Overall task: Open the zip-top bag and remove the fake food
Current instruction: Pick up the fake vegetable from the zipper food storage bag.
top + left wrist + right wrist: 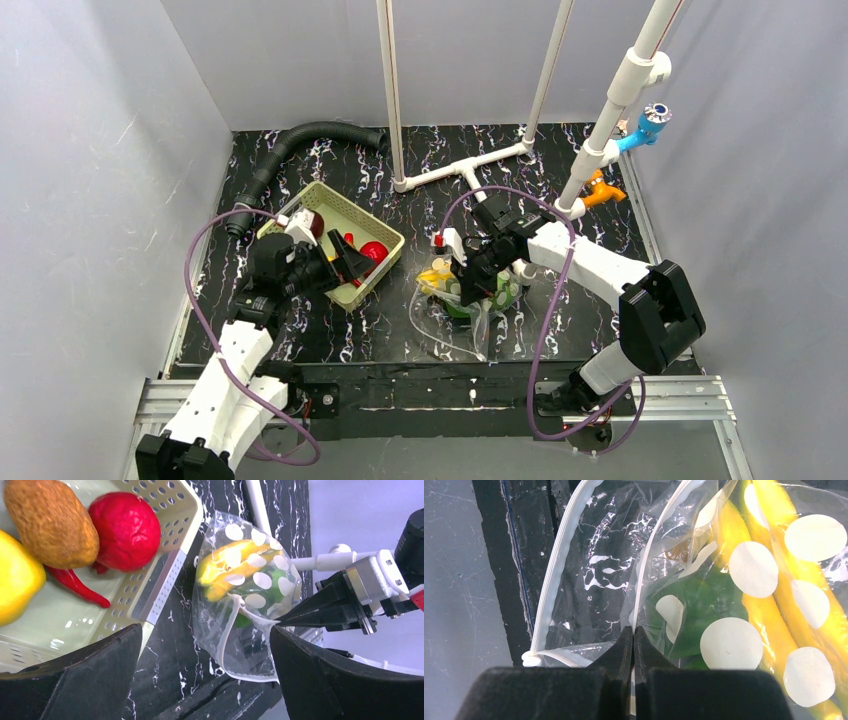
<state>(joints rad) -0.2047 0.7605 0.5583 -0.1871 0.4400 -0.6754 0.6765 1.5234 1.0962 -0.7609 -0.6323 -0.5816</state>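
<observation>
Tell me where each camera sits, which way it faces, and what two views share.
Top external: above and behind the arms, looking down on the table; both arms show, left gripper at the basket.
Left wrist: on the left arm, looking past its open fingers at basket and zip-top bag.
Right wrist: on the right arm, looking along the shut right gripper pinching the bag's rim.
Shared: both wrist views show the bag's banana.

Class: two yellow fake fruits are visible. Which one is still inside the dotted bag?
The banana, seen through the zip-top bag; the rounder yellow fruit lies in the basket.
</observation>
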